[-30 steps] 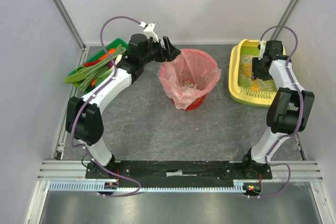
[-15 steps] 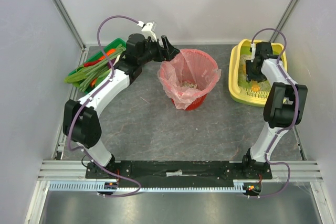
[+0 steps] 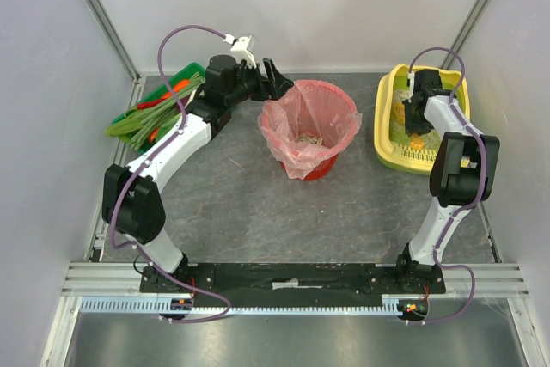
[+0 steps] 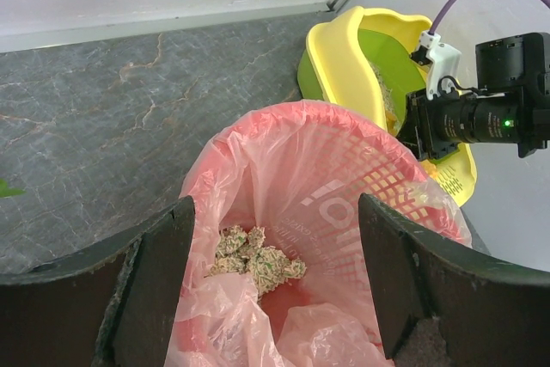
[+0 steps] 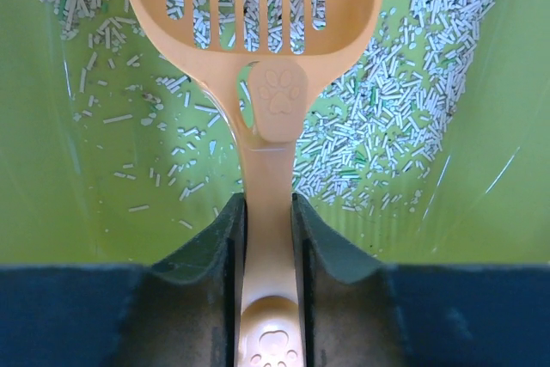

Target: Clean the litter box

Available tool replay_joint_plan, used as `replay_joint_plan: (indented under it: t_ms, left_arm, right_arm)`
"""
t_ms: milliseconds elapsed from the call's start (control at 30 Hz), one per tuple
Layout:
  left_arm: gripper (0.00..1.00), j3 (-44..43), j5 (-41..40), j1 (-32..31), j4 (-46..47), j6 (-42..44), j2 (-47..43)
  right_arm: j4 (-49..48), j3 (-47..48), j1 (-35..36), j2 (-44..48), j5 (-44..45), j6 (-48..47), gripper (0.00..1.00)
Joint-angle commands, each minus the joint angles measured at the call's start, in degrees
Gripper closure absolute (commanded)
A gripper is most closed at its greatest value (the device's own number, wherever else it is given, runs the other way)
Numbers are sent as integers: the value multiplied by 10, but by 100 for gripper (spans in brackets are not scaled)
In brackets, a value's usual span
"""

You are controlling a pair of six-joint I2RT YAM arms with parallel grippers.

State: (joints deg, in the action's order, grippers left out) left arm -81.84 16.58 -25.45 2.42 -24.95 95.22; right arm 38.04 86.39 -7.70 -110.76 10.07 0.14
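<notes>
Litter box [image 3: 411,161] is sited far right on the table. Scoop [image 5: 271,100] is clamped by right gripper [image 5: 268,204] over litter. Left gripper [image 4: 275,212] is held wide, empty, above basket [image 4: 378,178]. Some clumps are bagged; sifting is judged unfinished.

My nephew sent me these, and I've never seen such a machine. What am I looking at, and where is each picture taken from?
These are two robot arms bolted at a table's near edge. The wide picture looks down from above and behind them. The other two come from a camera on each wrist. On the table stand a yellow litter box, a red basket lined with a pink bag, and a green tray of vegetables. The right tool is shut on an orange slotted scoop down in the litter box. The left tool is open, holds nothing, and hovers over the basket, where some litter lies.
</notes>
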Motion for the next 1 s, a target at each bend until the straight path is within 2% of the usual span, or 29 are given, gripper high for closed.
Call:
replay_joint_plan:
  t_ms: [0,133,167,400,533,633,867,967]
  left_arm:
    - [18,-2,-7,3,11,24,-15]
    - [18,-2,-6,8,10,24,-15]
    - [18,-2,-3,8,10,24,-16]
    - [18,12,6,26,7,32,-20]
    - [18,25,11,41,8,36,-25]
    - [17,31,17,49,7,61,-32]
    - [16,15,34,71,-57,146,-35]
    - [16,30,36,95,-50,141,-48]
  right_arm:
    - [-2,21,4,4,21,21,77]
    - [6,40,5,3,21,35,92]
    - [14,46,5,3,21,39,100]
    - [116,128,5,29,25,40,100]
    - [216,134,5,46,22,27,100]
    - [257,116,4,71,19,32,100]
    - [321,141,-10,79,14,60,100]
    - [338,167,-20,60,20,58,100]
